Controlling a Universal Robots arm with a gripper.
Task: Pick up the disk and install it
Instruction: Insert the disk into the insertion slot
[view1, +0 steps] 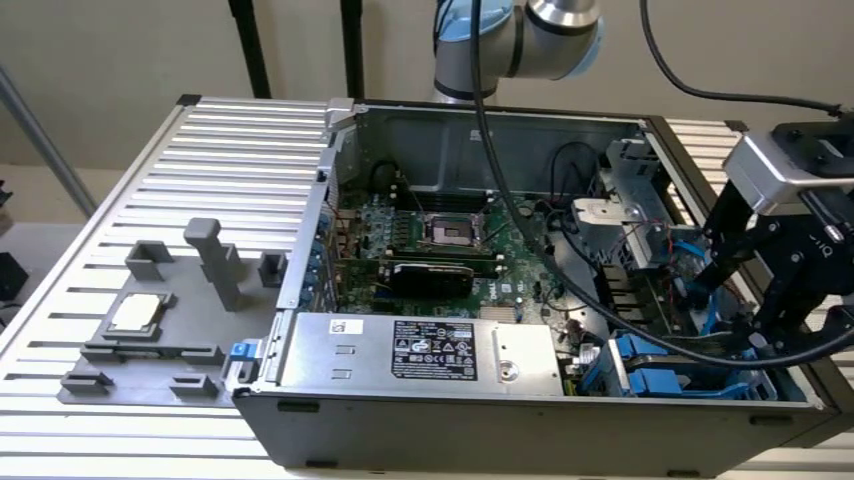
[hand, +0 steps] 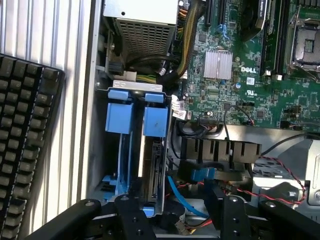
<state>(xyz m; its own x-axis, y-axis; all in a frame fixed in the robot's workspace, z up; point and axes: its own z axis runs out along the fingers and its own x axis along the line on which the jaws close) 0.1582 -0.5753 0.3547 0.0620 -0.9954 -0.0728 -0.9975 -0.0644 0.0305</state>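
Note:
The disk (hand: 152, 172) stands on edge in the drive bay of the open computer case (view1: 320, 200), its dark connector edge showing under a blue carrier handle (hand: 155, 121). A second blue carrier handle (hand: 119, 117) sits in the slot beside it. In the exterior view the blue carriers (view1: 654, 372) lie at the case's corner on the exterior view's right. My gripper (hand: 180, 220) hangs just above this bay with its black fingers (hand: 131, 217) spread apart and nothing between them. In the exterior view the gripper (view1: 737, 310) hovers over the same corner.
A large grey box with a black label (view1: 427, 350) fills the case's near side, with the green motherboard (view1: 441, 230) behind it. Cables (view1: 534, 250) cross the case. A grey fixture holding a small silver chip (view1: 138, 312) sits on the slatted table. A black keyboard (hand: 25, 140) lies beside the case.

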